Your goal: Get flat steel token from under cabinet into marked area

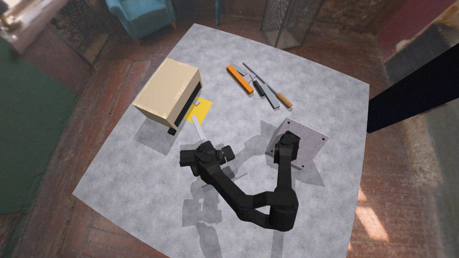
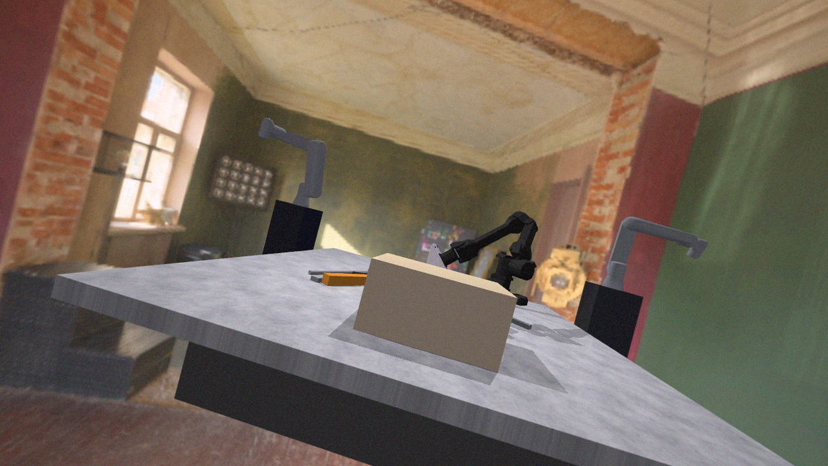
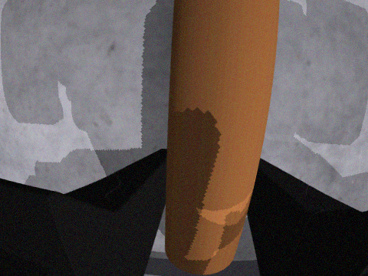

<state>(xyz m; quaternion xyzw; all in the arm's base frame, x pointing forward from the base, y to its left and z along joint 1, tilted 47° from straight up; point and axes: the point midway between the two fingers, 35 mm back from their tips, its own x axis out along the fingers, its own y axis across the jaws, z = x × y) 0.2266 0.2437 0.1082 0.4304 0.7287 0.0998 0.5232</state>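
Gripper (image 1: 205, 146) clamped on brown-handled scraper (image 3: 222, 107); pale blade tip at yellow marked area (image 1: 201, 110) edge. Token (image 1: 196, 102) flat inside area, near cabinet (image 1: 166, 91).

Orange bar (image 1: 240, 79), teal armchair (image 1: 141, 14), wire cage (image 1: 287, 20).

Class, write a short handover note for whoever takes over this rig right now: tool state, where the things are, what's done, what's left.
Tool: shut on the wooden-handled blade.
Token: out from under the cabinet, at the corner of the yellow marked area nearest the vents. Unclear if it is wholly inside or clear of the cabinet.
Done: token extracted.
Left: probably nudge the token further in, set the blade down away from it, open the tool, withdraw.
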